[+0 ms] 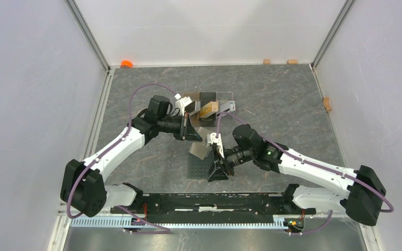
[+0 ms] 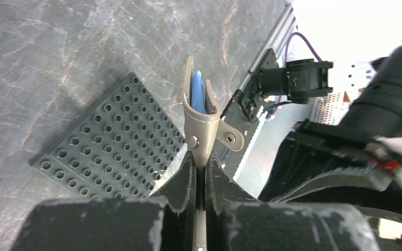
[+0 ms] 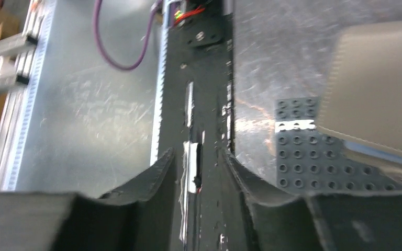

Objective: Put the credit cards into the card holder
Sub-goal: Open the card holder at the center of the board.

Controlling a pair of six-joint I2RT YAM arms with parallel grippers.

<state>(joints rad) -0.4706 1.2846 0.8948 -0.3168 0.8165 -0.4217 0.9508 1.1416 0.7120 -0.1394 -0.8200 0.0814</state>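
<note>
From the top view, the left claw reached toward the middle of the grey counter and the right claw sat nearer, turned toward the near edge. The olive-taupe card holder lay between the two claws, over the far edge of the dark studded mat. The credit cards sat further off in a clear stand at the far middle of the counter, just beyond the card holder; a black one and a gold-orange one could be told, and the rest was too small to make out. In the left wrist view, the left claw was clenched on the near edge of the card holder, which stood on edge and slightly parted, showing bluish pockets inside and its snap tab hanging to the right. The studded mat lay below and left of it, and the right arm filled the right side. In the right wrist view, the right claw had its jaws apart with nothing between them; only the black base rail showed through the gap. The card holder appeared blurred at the upper right, beside the claw and outside it, above the studded mat.
</note>
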